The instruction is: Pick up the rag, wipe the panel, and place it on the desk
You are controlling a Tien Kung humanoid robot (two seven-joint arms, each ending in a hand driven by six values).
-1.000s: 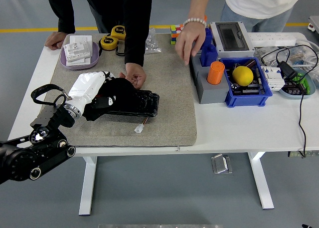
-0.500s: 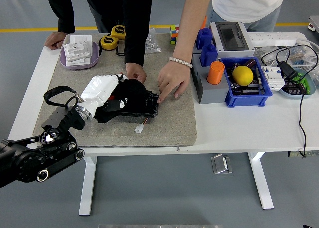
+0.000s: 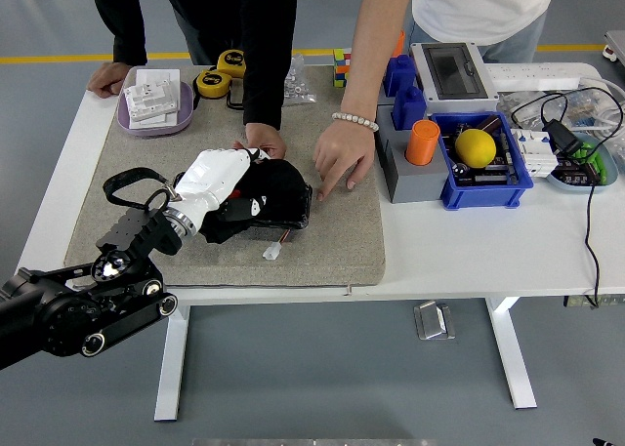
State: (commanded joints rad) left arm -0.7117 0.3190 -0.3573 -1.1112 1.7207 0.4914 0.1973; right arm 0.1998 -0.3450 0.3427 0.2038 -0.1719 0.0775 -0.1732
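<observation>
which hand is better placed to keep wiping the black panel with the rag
Left. The left hand is already on the black panel over the dark rag on the grey mat. The right arm is not in view. Two people's hands are by the panel, so move with care.

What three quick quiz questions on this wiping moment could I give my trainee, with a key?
1. True or false: the left hand rests on the black panel.
2. Which sits in the blue bin? A yellow ball; B tape measure; C purple tray.
3. How many person's hands are at the panel?

Key: 1 true. 2 A. 3 two: one in a black sleeve, one with a bead bracelet.
</observation>
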